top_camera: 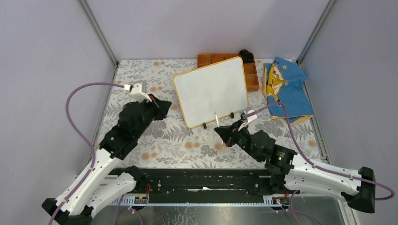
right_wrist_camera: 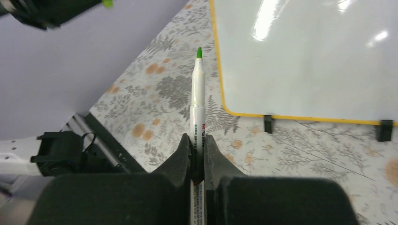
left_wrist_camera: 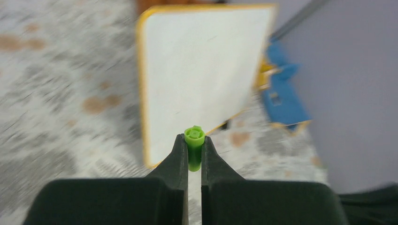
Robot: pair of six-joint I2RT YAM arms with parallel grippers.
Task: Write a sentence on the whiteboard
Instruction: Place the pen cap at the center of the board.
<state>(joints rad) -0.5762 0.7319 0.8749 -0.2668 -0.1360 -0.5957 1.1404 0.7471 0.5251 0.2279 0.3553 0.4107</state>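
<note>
My right claw (right_wrist_camera: 197, 138) is pinched shut on a marker (right_wrist_camera: 197, 93). Its green tip is bare, and the lower barrel is lost between my fingers. The tip hangs over the floral table (right_wrist_camera: 164, 103), just beside the near corner of the whiteboard (right_wrist_camera: 305, 56), whose far side is cut off here. My left claw (left_wrist_camera: 194, 139) clamps a green cap (left_wrist_camera: 194, 135), and everything beyond it is blurred. An orange tray (top_camera: 212, 58) sits half hidden behind the board.

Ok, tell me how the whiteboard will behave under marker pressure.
Probably stiff: the whiteboard looks flat and framed. Likely light, so it may slide on its small feet. Its glossy face may let the marker tip skate.
</note>
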